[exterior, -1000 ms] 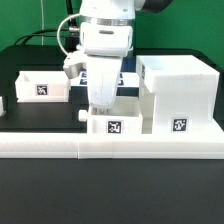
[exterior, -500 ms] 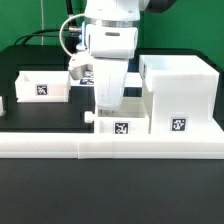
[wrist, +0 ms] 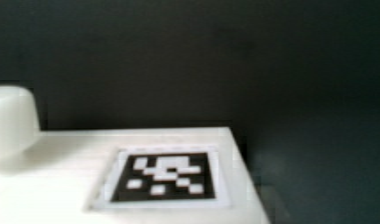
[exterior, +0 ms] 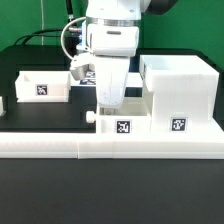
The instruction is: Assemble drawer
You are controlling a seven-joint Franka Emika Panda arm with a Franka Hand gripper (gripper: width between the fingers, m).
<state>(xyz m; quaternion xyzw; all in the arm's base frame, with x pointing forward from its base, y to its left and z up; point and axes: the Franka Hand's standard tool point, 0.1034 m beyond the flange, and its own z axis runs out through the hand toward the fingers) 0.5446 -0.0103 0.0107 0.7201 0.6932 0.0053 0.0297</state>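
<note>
Close over the middle tray (exterior: pixel 118 125), gripper (exterior: pixel 106 104) low; can't tell if it grips.
Square black-and-white tags on casing (exterior: pixel 178 85) and both trays; middle tray just beside casing, second tray (exterior: pixel 45 85) at exterior view's left; knob (wrist: pixel 9 120) near tag (wrist: pixel 169 175).

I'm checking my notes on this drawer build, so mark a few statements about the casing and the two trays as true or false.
The casing stands at the exterior view's right: true.
The middle tray has no tag: false, a tag shows on it.
The other tray lies at the exterior view's left: true.
The middle tray is inside the casing: false, it is outside, beside it.
</note>
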